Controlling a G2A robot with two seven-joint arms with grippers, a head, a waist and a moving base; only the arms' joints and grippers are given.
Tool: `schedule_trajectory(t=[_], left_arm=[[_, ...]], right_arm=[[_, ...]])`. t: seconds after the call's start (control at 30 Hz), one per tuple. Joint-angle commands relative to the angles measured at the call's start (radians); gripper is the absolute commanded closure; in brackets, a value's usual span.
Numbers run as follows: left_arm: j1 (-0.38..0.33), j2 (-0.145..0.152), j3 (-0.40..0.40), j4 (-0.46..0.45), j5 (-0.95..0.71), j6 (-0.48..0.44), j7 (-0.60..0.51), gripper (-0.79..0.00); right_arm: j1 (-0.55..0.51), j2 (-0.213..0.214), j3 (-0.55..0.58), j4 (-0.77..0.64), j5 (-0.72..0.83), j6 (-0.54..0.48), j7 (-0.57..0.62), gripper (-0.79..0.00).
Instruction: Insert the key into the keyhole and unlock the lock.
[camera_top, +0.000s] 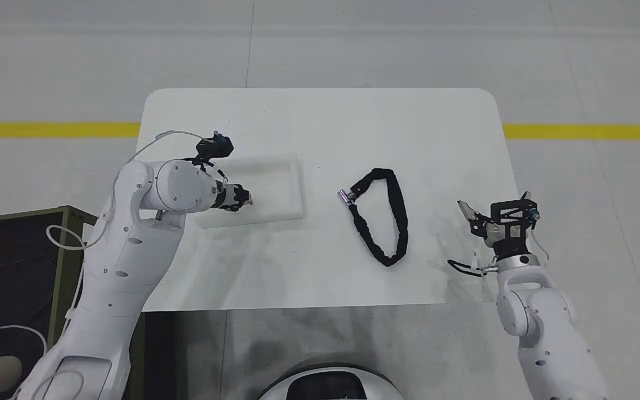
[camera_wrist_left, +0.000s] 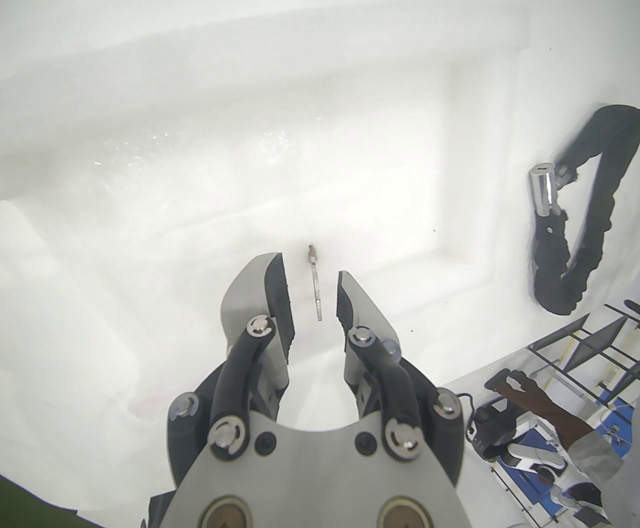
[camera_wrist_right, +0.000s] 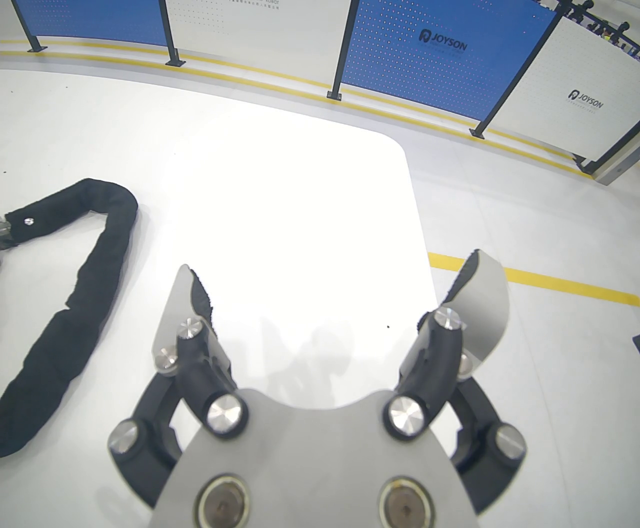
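A small metal key (camera_wrist_left: 315, 287) stands on edge on the floor of a white foam tray (camera_top: 283, 163). My left gripper (camera_wrist_left: 307, 272) is down in the tray, open, one finger on each side of the key without touching it. In the top view the left gripper (camera_top: 245, 198) sits at the tray's left part. The lock is a black fabric-covered chain (camera_top: 385, 215) with a silver cylinder (camera_top: 347, 197), lying in a loop at mid-table; the cylinder (camera_wrist_left: 542, 190) faces the tray. My right gripper (camera_wrist_right: 332, 265) hangs wide open with nothing in it, by the table's right edge (camera_top: 466, 238), to the right of the chain (camera_wrist_right: 85, 270).
The tray's raised walls (camera_wrist_left: 480, 150) surround the left gripper. The white table (camera_top: 440, 130) has rounded corners, and bare surface lies between the chain and the right gripper. A dark cabinet (camera_top: 30, 250) stands off the table's left side.
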Motion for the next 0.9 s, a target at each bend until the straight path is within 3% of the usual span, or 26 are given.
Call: schedule_trajectory(t=[0.0, 0.1, 0.17, 0.53, 0.87], left_arm=[[-0.002, -0.001, 0.005, 0.006, 0.0, 0.0, 0.004, -0.139], [-0.003, -0.001, 0.008, 0.011, -0.003, 0.001, 0.005, -0.092], [-0.003, -0.001, 0.011, 0.011, 0.0, 0.002, 0.004, 0.0], [-0.029, 0.006, 0.019, -0.066, 0.076, 0.04, -0.079, 0.0], [-0.134, 0.01, 0.078, 0.037, 0.109, -0.005, -0.125, 0.0]], right_arm=[[0.0, 0.0, 0.0, 0.0, 0.0, 0.0, 0.0, -0.785], [0.0, 0.0, 0.0, 0.0, 0.0, 0.0, 0.0, -0.785], [0.0, 0.0, 0.0, 0.0, 0.0, 0.0, 0.0, -0.785], [0.0, 0.0, 0.0, 0.0, 0.0, 0.0, 0.0, -0.785], [0.0, 0.0, 0.0, 0.0, 0.0, 0.0, 0.0, -0.785]])
